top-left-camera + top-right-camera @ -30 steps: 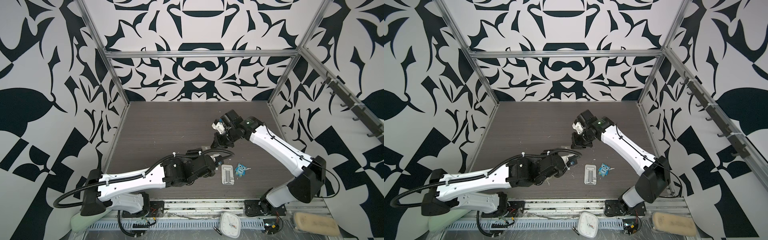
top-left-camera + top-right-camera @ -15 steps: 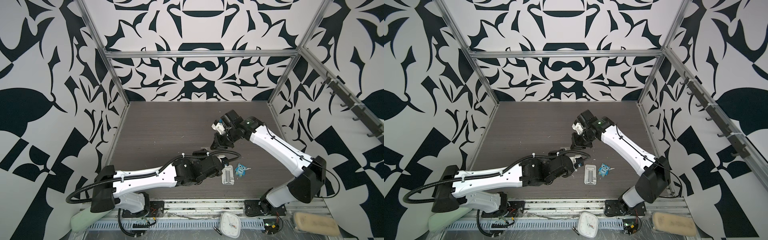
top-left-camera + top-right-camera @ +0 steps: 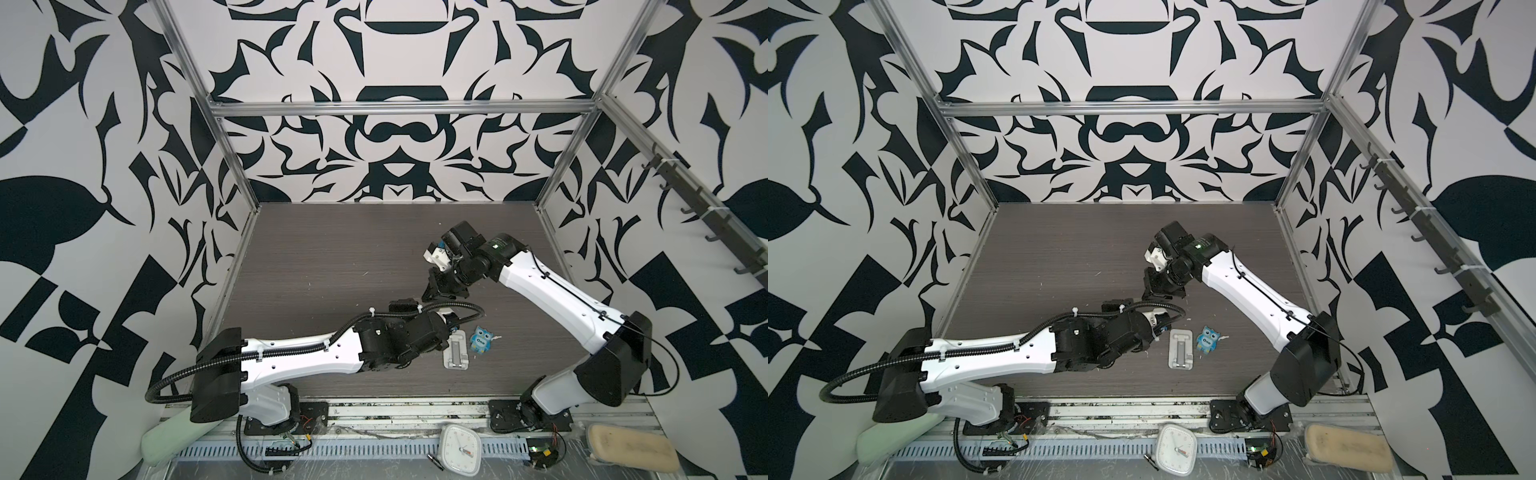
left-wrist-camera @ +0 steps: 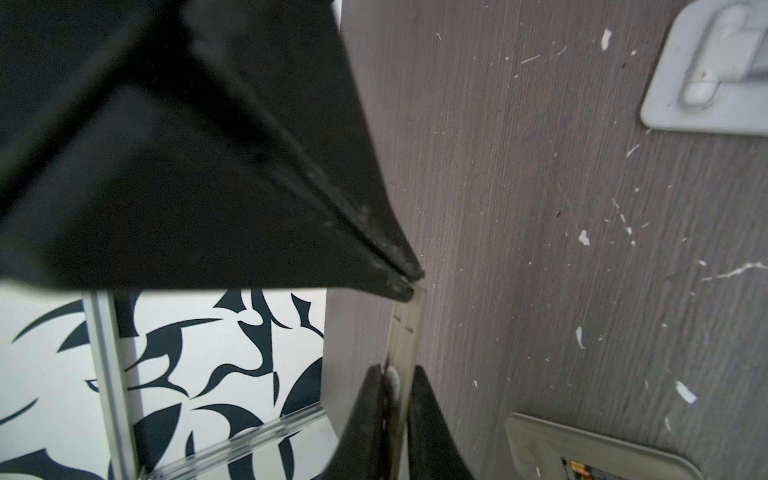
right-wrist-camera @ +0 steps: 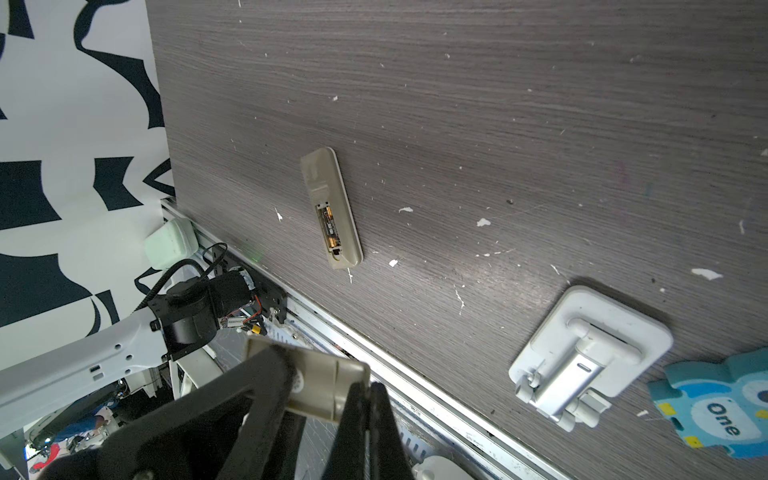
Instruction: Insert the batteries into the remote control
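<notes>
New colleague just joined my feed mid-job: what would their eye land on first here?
Likely the bold black-and-white walls around the dark table, then, above it, the left gripper and right gripper each clamping the small beige cover. After that, the remote control lying back-up on the table, the batteries showing in its open bay.

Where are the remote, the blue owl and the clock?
remote point(image 5: 322, 176), right wrist view, on its bare beige back beside the battery bay.
owl point(image 3: 482, 340), in a top view, on its belly.
clock point(image 3: 460, 451), in a top view, on its face.
</notes>
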Robot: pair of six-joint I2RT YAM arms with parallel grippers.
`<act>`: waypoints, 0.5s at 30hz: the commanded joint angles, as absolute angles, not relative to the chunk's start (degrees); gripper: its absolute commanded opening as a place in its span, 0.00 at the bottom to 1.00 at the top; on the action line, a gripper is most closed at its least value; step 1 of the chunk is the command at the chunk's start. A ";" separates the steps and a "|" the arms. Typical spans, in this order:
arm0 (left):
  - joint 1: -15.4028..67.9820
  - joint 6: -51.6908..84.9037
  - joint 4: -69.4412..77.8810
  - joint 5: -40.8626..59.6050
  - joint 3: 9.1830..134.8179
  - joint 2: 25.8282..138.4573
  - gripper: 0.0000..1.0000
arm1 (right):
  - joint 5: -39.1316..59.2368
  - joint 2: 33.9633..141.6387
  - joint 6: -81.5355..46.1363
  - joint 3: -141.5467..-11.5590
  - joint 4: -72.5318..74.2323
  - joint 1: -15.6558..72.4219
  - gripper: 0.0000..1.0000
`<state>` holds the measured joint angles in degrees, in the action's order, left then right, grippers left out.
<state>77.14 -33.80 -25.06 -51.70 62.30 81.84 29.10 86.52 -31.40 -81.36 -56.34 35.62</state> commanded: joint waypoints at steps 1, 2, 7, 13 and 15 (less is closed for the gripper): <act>76.90 -34.75 -25.20 -51.50 61.96 83.40 0.08 | 31.75 83.77 -30.76 -82.00 -55.83 35.69 0.00; 76.91 -34.87 -25.27 -51.50 61.94 83.49 0.06 | 31.78 83.77 -30.76 -82.08 -55.81 35.70 0.00; 76.89 -35.12 -25.17 -51.44 62.30 83.92 0.00 | 31.99 83.89 -30.33 -82.60 -56.15 35.73 0.00; 76.89 -34.38 -25.95 -51.25 62.70 84.46 0.00 | 31.03 83.87 -30.09 -83.34 -56.83 35.69 0.24; 76.90 -34.50 -26.54 -51.23 62.85 84.57 0.00 | 30.14 84.08 -29.43 -84.67 -57.86 35.69 0.45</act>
<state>77.14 -34.81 -25.19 -52.21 62.35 83.96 29.28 86.39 -31.09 -81.73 -56.58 35.40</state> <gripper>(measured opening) 0.056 0.376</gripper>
